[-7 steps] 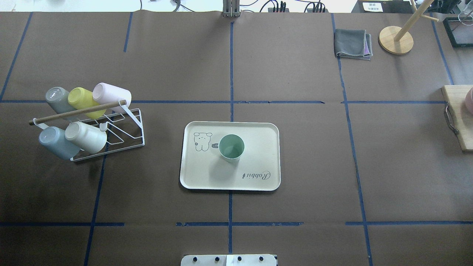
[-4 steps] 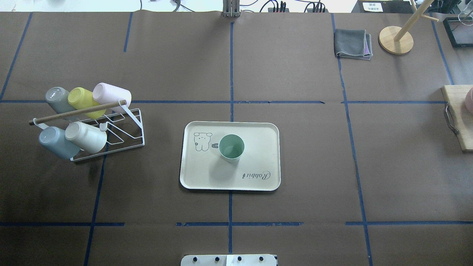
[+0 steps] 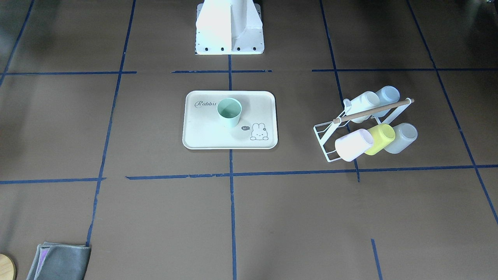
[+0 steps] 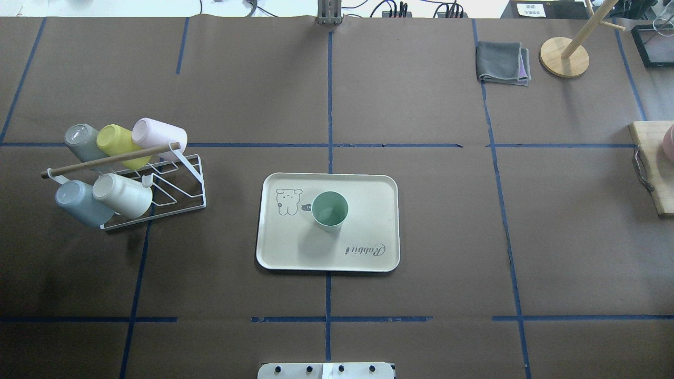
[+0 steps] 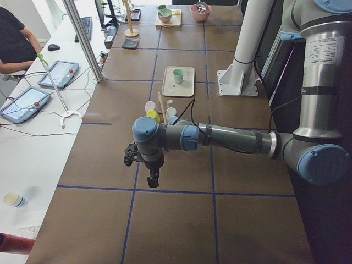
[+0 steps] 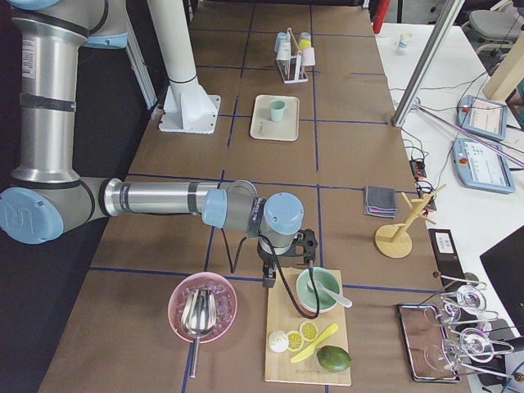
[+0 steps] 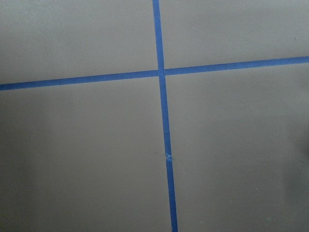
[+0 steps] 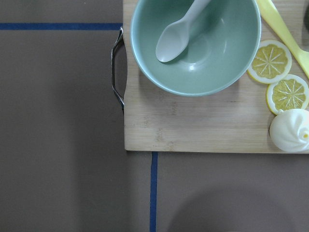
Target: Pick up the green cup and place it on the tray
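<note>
A white wire rack [image 4: 174, 181] is sitting well apart from the tray [image 4: 368, 226] on the robot's left, carrying five cups [image 4: 158, 134] on their sides. A folded grey cloth [image 4: 503, 62] and a wooden stand [image 4: 564, 57] are lying far off at the table's far right. The left gripper [image 5: 153, 179] is hanging over bare brown table crossed by blue tape [image 7: 161, 72]. The right gripper [image 6: 268, 277] is hovering beside a cutting board [image 8: 193, 128], which is holding a green bowl [image 8: 217, 63] with a spoon [image 8: 174, 36] and lemon slices [image 8: 273, 62]. Both grippers are showing only in the side views, so whether their fingers are parted or closed cannot be told. The wrist view is cutting off the board's right side. The green cup [image 4: 329, 210] is standing upright near the tray's middle, between the bunny drawing and the "Rabbit" script. It is pale mint, smooth, handleless and slightly tapered, and darker inside.
</note>
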